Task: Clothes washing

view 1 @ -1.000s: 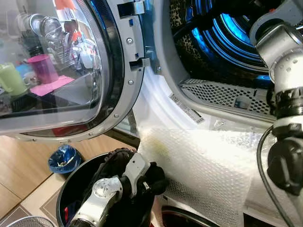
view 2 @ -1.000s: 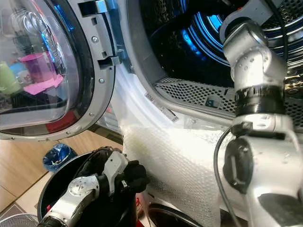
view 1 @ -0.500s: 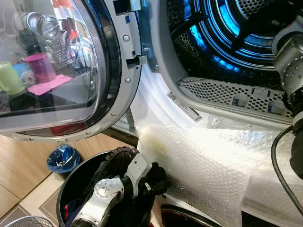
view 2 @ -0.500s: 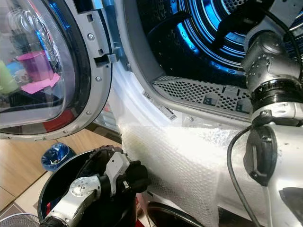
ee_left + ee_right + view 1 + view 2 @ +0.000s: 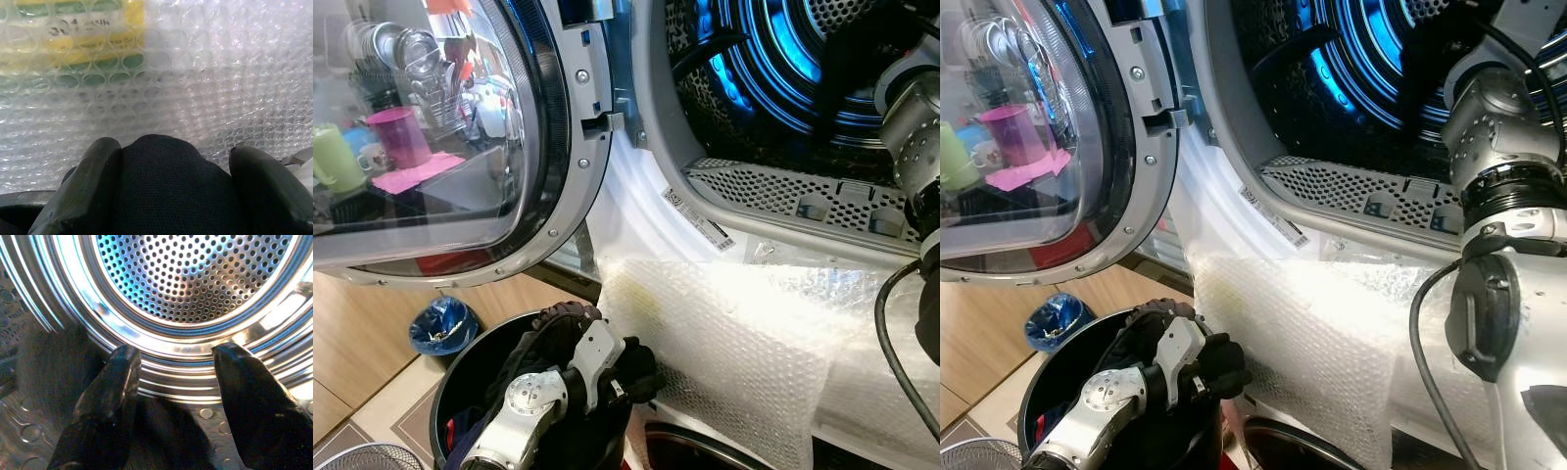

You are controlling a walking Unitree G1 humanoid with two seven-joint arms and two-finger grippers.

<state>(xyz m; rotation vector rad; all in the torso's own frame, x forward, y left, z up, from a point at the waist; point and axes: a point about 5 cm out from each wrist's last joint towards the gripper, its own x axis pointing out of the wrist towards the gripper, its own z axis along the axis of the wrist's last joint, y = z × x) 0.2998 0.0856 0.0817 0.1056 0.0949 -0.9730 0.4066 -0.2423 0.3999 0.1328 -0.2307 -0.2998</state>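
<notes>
Moved: our right gripper, fingers spread, now deeper in steel perforated drum.
Left gripper: pinching soft, light black fabric garment mid-bunch, near-left over black round bin.

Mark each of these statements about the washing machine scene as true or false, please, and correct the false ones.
1. The left gripper holds a dark garment between its fingers. True.
2. The right gripper is closed on a white towel. False: its fingers stand apart, with nothing between them, inside the metal drum.
3. The machine door is shut. False: it stands open, to the robot's left.
4. Bubble wrap covers the front of the machine below the drum opening. True.
5. The left gripper is above a black basket on the floor. True.
</notes>
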